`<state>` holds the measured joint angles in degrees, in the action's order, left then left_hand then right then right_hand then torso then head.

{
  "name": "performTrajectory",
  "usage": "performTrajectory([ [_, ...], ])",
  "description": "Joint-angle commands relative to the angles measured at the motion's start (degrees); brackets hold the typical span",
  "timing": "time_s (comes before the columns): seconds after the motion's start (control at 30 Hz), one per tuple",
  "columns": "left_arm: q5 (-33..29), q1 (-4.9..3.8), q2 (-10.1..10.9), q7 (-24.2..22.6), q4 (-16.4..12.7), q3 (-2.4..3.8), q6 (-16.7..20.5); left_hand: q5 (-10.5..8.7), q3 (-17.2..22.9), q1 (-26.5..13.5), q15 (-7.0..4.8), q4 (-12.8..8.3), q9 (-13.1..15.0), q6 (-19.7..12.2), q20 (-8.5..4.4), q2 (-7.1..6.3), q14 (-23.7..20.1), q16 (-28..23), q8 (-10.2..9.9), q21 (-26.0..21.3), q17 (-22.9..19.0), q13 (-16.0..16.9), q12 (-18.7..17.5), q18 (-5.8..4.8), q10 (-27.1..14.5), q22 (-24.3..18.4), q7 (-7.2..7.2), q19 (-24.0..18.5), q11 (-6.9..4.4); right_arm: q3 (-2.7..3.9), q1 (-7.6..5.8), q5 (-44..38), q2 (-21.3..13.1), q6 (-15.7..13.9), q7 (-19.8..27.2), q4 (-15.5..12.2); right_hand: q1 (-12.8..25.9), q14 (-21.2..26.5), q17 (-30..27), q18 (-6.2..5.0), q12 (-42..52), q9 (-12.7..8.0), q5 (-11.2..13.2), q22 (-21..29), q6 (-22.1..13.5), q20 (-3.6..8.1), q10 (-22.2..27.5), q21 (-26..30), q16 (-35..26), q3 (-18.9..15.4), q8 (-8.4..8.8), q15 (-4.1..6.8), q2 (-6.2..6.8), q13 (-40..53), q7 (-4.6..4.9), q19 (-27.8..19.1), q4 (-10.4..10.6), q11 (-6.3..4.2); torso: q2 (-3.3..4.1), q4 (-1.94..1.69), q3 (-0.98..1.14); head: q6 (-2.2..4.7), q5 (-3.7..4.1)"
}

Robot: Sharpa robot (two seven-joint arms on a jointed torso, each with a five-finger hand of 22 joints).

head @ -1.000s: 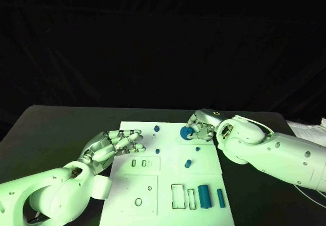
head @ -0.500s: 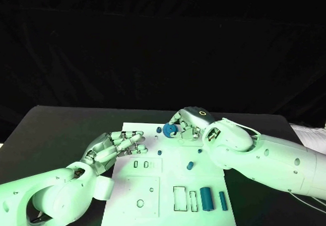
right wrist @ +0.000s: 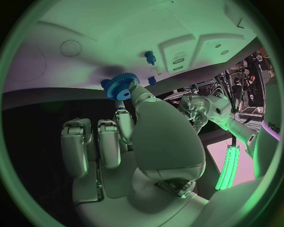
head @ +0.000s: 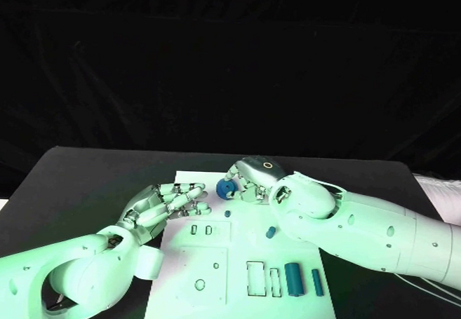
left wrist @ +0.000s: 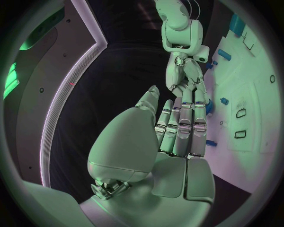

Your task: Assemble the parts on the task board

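Pinching blue gear (head: 227, 187), right robot hand (head: 248, 175)

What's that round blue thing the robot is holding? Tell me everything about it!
It is a small blue gear, a round wheel with tiny teeth round its rim and a raised hub in the middle. It looks like plastic. The right hand pinches it in its fingertips, held up over the far end of the white task board, near the left hand.
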<state>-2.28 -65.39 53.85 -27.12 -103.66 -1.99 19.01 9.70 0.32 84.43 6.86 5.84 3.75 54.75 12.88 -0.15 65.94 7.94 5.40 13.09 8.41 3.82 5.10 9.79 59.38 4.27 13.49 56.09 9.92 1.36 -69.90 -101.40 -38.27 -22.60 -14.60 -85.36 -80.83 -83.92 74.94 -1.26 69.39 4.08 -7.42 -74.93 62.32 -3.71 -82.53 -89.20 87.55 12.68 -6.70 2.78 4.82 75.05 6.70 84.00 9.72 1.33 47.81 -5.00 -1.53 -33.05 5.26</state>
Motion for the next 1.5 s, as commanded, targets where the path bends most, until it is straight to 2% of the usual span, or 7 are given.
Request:
performTrajectory([
  [0.03, 0.3, -0.04, -0.1, -0.4, -0.1, 0.04, -1.2, -0.22, 0.1, -0.1, 0.05, -0.4, 0.0, 0.0, 0.20, 0.60, -0.4, -0.2, -0.3, -0.2, 0.1, -0.1, -0.2, 0.64, -0.2, -0.1, 0.03, -0.4, 0.19, -0.13, 0.11, -1.6, 0.8, 1.6, 0.0, 0.9, 0.4, -5.1, 10.2, 0.95, -0.2, 0.2, 0.2, -13.7, 2.0, 0.57, -0.5, -0.2, 0.3, 0.4, -0.15, 0.31, -0.16, 0.6, -0.99, 5.3, 0.0, -0.53, 0.01, 0.11, 0.03, -0.12, -0.11],
  [0.53, 0.3, -0.04, -0.2, -0.3, 0.0, 0.04, -1.3, -0.22, 0.1, -0.1, 0.05, -0.4, 0.0, 0.0, 0.20, 0.60, -0.4, -0.2, -0.3, -0.2, 0.1, -0.1, -0.2, 0.64, -0.2, -0.1, 0.03, -0.4, 0.19, -0.59, 0.18, -1.6, 3.2, 3.0, -0.3, 3.8, 3.0, -5.1, 10.2, 0.89, -1.7, -0.3, 2.3, -13.5, -0.1, 0.16, 0.0, -0.1, 0.3, 0.6, 1.80, -0.27, 1.18, 0.0, -0.08, 5.2, 0.5, 0.22, 0.00, 0.14, 0.10, -0.20, -0.17],
  [0.63, 0.3, -0.04, -0.2, -0.3, 0.0, 0.04, -1.3, -0.22, 0.1, -0.1, 0.05, -0.4, 0.0, 0.0, 0.20, 0.60, -0.4, -0.2, -0.3, -0.2, 0.1, -0.1, -0.2, 0.64, -0.2, -0.1, 0.03, -0.4, 0.19, -0.64, 0.18, -1.6, 3.5, 3.1, -0.5, 4.1, 4.6, -5.1, 10.3, 0.88, -2.1, -0.4, 4.6, -13.4, -1.4, -0.12, 0.1, -0.1, 0.3, 0.2, 2.82, -0.62, 1.66, -0.1, 0.36, 5.1, 1.4, 0.65, 0.00, 0.13, 0.10, -0.19, -0.15],
  [0.9, 0.3, -0.05, -0.2, -0.1, 0.0, 0.04, -1.4, -0.22, 0.1, -0.2, 0.07, -0.4, 0.0, 0.0, 0.22, 0.60, -0.4, -0.3, -0.4, -0.3, 0.1, -0.1, -0.2, 0.64, -0.3, -0.1, 0.04, -0.4, 0.20, -0.74, 0.18, -1.5, 3.8, 4.7, -1.3, 4.5, 9.5, -5.1, 10.4, 0.84, -2.9, -0.4, 4.7, -13.3, -4.9, -0.83, 0.4, 0.0, 0.4, -3.2, 3.18, -1.31, 3.19, -0.3, 1.05, 5.0, 5.7, 1.41, -0.02, 0.16, 0.07, -0.07, -0.17],
  [1.0, 0.3, -0.05, -0.2, -0.1, -0.1, 0.04, -1.4, -0.22, 0.1, -0.2, 0.07, -0.4, 0.0, 0.0, 0.22, 0.60, -0.4, -0.3, -0.4, -0.3, 0.1, -0.1, -0.2, 0.64, -0.3, -0.1, 0.04, -0.4, 0.20, -0.77, 0.17, -1.2, 3.8, 6.0, -1.7, 4.6, 14.2, -5.2, 10.7, 0.85, -2.7, -0.3, 3.5, -13.3, -5.4, -1.20, 0.4, -0.1, 0.5, -6.0, 3.10, -1.65, 1.28, 0.1, 1.35, 5.1, 7.1, 1.65, -0.01, 0.14, 0.08, -0.03, -0.11],
  [1.1, 0.3, -0.05, -0.2, -0.1, -0.1, 0.04, -1.4, -0.23, 0.1, -0.2, 0.08, -0.4, 0.0, -0.1, 0.23, 0.59, -0.4, -0.3, -0.4, -0.3, 0.1, -0.1, -0.2, 0.64, -0.3, -0.1, 0.05, -0.5, 0.22, -0.79, 0.17, -0.8, 3.8, 7.1, -2.0, 4.6, 18.9, -5.3, 11.1, 0.90, -2.2, -0.2, -1.7, -13.6, -5.4, -1.27, 0.2, -0.2, 0.7, -8.8, 3.05, -1.68, -0.85, 0.6, 1.33, 5.2, 7.0, 1.76, -0.02, 0.16, 0.08, -0.02, -0.09],
  [1.5, 0.3, -0.05, -0.1, 0.0, -0.1, 0.04, -1.3, -0.23, 0.1, -0.2, 0.09, -0.5, 0.0, -0.1, 0.25, 0.57, -0.5, -0.3, -0.4, -0.3, 0.1, -0.1, -0.2, 0.64, -0.3, -0.1, 0.06, -0.5, 0.23, -0.81, 0.14, 0.2, 3.5, 7.4, -3.0, 5.2, 20.6, -5.3, 11.6, 0.94, -1.7, -0.2, -3.5, -13.7, -5.2, -1.36, 0.1, -0.2, 0.9, -11.6, 2.99, -1.73, -3.52, 1.2, 1.34, 5.3, 7.0, 1.78, 0.02, 0.16, 0.12, 0.03, -0.04],
])
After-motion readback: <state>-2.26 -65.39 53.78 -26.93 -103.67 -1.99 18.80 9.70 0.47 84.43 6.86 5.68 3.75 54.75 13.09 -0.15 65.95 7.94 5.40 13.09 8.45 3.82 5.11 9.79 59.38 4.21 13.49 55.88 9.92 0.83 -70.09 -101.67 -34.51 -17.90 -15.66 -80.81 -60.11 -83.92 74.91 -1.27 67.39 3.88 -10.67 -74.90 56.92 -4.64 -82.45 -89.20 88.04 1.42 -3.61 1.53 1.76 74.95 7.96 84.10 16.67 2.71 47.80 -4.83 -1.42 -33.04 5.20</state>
